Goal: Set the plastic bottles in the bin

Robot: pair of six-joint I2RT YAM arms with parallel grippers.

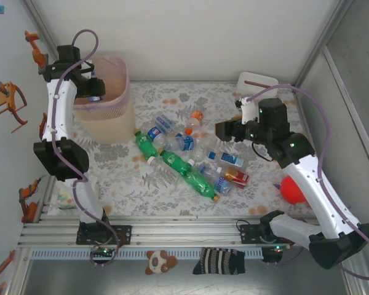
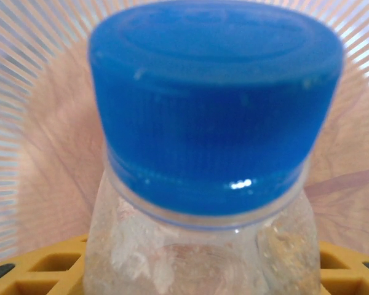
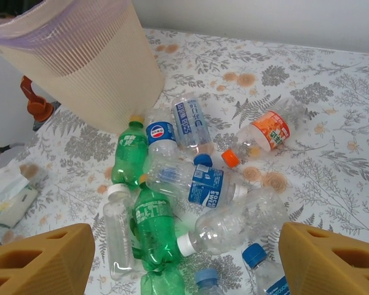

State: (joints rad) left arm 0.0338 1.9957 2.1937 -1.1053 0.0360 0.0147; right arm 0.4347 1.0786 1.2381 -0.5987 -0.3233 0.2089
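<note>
While left pincer grips blue-capped bottle over bin, likely for dropping, right pincer stands wide above worktop bottles.

1 fixed view looks down from high above; 2 wrist views look close, left into the bin, right across the table, bin upper left.

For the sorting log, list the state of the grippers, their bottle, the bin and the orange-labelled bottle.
Left gripper: shut on blue-capped bottle
Blue-capped bottle: capped, held over or in bin
Right gripper: open, empty
Bin: upright, lined
Orange-labelled bottle: capped, lying down
</note>
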